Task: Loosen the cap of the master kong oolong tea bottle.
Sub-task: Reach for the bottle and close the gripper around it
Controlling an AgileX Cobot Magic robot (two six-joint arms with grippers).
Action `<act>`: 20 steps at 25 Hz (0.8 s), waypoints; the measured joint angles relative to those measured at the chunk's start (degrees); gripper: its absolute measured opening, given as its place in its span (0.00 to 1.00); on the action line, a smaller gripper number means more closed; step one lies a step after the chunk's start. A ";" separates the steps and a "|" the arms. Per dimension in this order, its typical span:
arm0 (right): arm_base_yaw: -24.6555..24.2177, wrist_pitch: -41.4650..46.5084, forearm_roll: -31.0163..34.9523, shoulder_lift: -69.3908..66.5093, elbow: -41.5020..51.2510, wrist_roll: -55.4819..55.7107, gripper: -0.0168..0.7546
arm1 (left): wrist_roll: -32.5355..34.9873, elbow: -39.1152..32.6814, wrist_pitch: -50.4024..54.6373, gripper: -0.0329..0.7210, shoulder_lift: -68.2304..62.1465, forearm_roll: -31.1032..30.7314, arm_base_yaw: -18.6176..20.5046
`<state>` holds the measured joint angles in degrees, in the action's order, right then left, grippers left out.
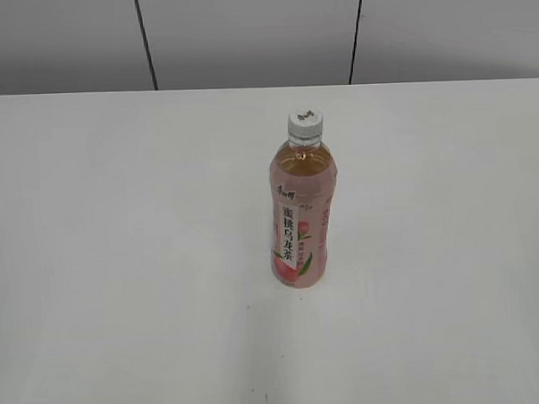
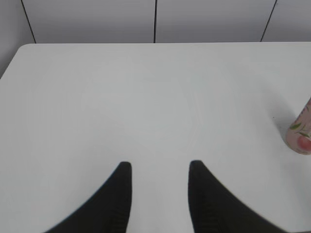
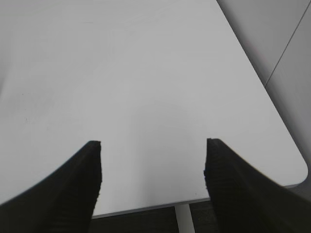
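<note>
The master kong oolong tea bottle [image 1: 300, 220] stands upright near the middle of the white table [image 1: 120, 262], with amber tea and a pink peach label bearing a white strip of Chinese characters. Its white ribbed cap [image 1: 305, 123] is on top. In the left wrist view only the bottle's base [image 2: 300, 133] shows at the right edge. My left gripper [image 2: 159, 167] is open and empty, far left of the bottle. My right gripper [image 3: 153, 145] is open and empty over bare table near an edge. Neither gripper shows in the exterior view.
The table's far edge meets a grey panelled wall [image 1: 244, 33]. In the right wrist view the table's rounded corner [image 3: 299, 170] and a white table leg [image 3: 183, 218] show below the jaws.
</note>
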<state>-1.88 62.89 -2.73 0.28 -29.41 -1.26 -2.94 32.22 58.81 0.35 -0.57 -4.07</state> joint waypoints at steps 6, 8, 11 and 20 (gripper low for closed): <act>0.00 0.00 0.00 0.00 0.00 0.00 0.68 | 0.00 0.00 0.00 0.36 0.00 0.00 0.00; 0.00 0.00 0.00 0.00 0.00 0.00 0.68 | 0.00 0.00 0.00 0.36 0.00 0.00 0.00; 0.00 0.00 0.00 0.00 0.00 0.00 0.68 | 0.00 0.00 0.00 0.36 0.00 0.00 0.00; 0.00 0.00 0.00 0.00 0.00 0.00 0.68 | 0.00 0.00 0.00 0.36 0.00 0.00 0.00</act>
<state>-1.88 62.89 -2.73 0.28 -29.41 -1.26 -2.94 32.22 58.81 0.35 -0.57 -4.07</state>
